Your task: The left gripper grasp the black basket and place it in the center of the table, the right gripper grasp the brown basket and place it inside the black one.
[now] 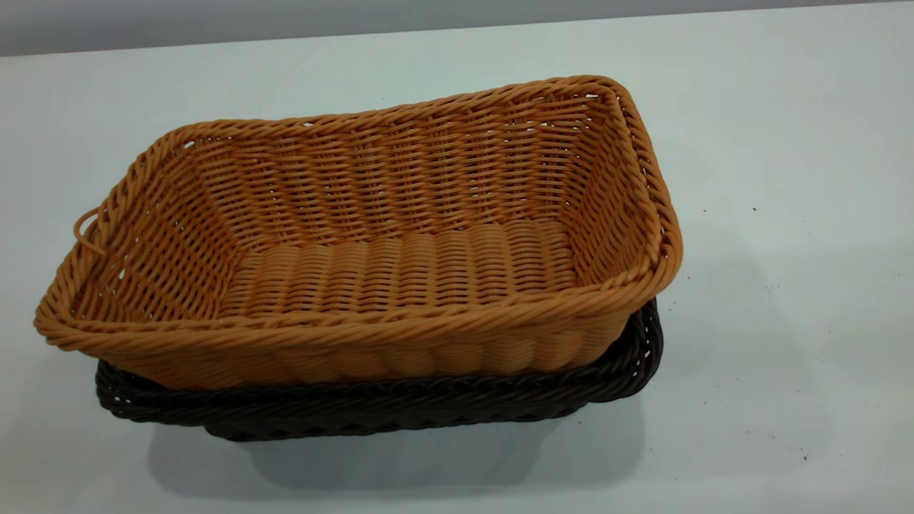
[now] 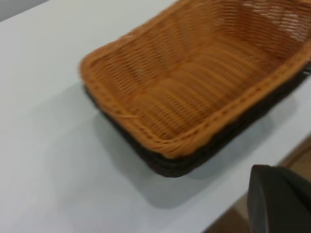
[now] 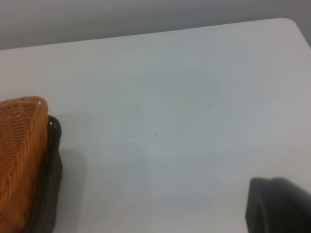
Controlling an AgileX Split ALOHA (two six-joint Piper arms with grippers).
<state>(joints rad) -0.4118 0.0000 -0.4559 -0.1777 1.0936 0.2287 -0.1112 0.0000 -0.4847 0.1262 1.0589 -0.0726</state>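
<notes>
The brown basket [image 1: 400,264] sits nested inside the black basket [image 1: 385,410] on the white table [image 1: 785,214]. Only the black one's rim and lower wall show under it. Neither arm appears in the exterior view. In the left wrist view the brown basket [image 2: 194,82] fills the black basket [image 2: 170,162]. A dark part of my left gripper [image 2: 279,201] hangs apart from them, near the table's edge. The right wrist view catches one end of the brown basket [image 3: 17,160] and the black basket [image 3: 51,165]. My right gripper [image 3: 279,206] shows as a dark shape well away from both.
White tabletop surrounds the baskets, with small dark specks [image 1: 755,209] to their right. The table's edge [image 2: 252,194] runs close to the left gripper, with brownish floor beyond. A rounded table corner [image 3: 291,24] shows in the right wrist view.
</notes>
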